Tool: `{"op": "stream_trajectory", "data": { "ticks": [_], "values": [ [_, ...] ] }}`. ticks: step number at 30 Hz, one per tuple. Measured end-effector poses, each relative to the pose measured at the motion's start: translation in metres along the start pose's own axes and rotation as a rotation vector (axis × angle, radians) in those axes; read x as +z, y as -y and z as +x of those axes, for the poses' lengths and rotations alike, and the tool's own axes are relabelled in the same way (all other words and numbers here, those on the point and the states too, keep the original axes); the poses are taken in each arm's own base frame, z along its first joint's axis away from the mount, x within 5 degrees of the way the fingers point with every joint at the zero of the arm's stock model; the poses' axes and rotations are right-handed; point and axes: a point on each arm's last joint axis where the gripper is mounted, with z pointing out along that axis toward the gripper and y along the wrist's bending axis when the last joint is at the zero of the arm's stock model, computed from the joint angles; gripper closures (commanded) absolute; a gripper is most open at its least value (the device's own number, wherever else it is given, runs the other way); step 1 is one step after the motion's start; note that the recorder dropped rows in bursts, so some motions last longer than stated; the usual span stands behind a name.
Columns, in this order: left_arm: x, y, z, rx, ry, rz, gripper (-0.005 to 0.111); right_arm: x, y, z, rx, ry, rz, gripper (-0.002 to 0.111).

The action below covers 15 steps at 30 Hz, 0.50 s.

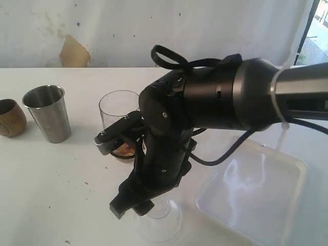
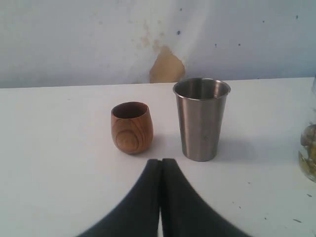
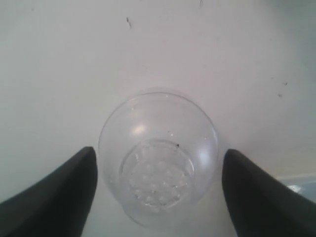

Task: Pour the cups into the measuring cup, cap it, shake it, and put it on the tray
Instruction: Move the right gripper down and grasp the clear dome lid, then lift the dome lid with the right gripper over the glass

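Exterior view: the measuring cup [image 1: 119, 110] stands uncapped with brownish contents in its bottom, so pouring looks finished. The steel tumbler [image 1: 47, 114] and wooden cup [image 1: 10, 117] sit at its 9 o'clock, the white tray [image 1: 256, 195] at 4, and the clear dome lid [image 1: 160, 223] at 5.

Left wrist view: the left gripper [image 2: 161, 170] is idle, fingers pressed together.

Right wrist view: the right gripper [image 3: 158, 170] has its fingers spread either side of the lid, apparently untouched, probably ready for capping.

Right claw [image 3: 159, 152] spread wide, 2 fingers [image 3: 59, 197] either side of clear dome lid [image 3: 158, 168] on white table [image 3: 74, 59].
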Motion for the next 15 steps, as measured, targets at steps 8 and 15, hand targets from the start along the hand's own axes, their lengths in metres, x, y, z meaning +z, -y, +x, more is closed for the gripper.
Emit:
{"op": "stream_trajectory", "data": {
  "ticks": [8, 15],
  "values": [
    [0.0, 0.0, -0.0002, 0.0, 0.002, 0.0, 0.107, 0.0117, 0.001, 0.0044, 0.035, -0.085, 0.012, 0.048],
    [0.0, 0.0, -0.0002, 0.0, 0.002, 0.0, 0.107, 0.0122, 0.001, 0.006, 0.036, -0.104, 0.014, 0.085]
  ]
}}
